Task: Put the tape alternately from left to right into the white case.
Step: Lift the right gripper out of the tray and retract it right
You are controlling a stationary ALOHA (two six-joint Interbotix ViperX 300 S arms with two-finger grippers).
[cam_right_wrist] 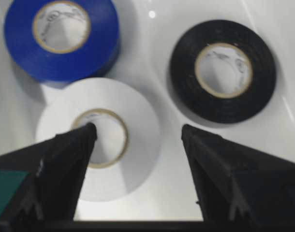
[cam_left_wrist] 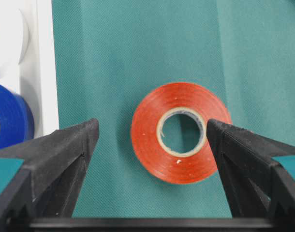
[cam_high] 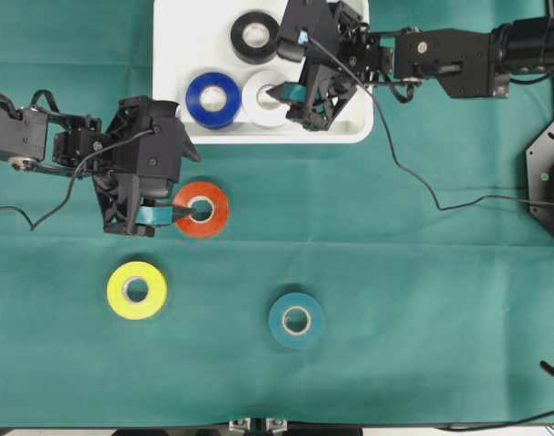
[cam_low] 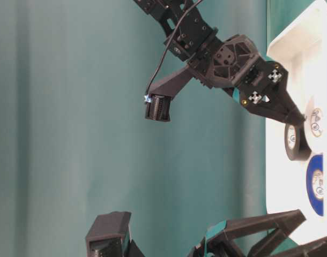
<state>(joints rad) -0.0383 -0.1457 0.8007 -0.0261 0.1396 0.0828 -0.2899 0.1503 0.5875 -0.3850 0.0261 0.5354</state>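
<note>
My left gripper (cam_high: 182, 213) (cam_left_wrist: 152, 130) is open low over the cloth. The red-orange tape (cam_high: 202, 209) (cam_left_wrist: 180, 133) lies flat between its fingers, closer to one finger and not gripped. The white case (cam_high: 177, 36) (cam_right_wrist: 152, 38) holds the blue tape (cam_high: 213, 100) (cam_right_wrist: 60, 36), black tape (cam_high: 255, 36) (cam_right_wrist: 222, 70) and white tape (cam_high: 263, 98) (cam_right_wrist: 96, 137), all lying flat. Over the white roll my right gripper (cam_high: 291, 95) (cam_right_wrist: 139, 129) stands open, one finger over the core, the other outside the roll. Yellow tape (cam_high: 137, 290) and teal tape (cam_high: 296, 320) lie on the cloth near the front.
A thin black cable (cam_high: 422, 186) trails from the right arm across the green cloth. A black fixture (cam_high: 549, 173) sits at the right edge. The case rim (cam_left_wrist: 43, 72) lies just behind the left gripper.
</note>
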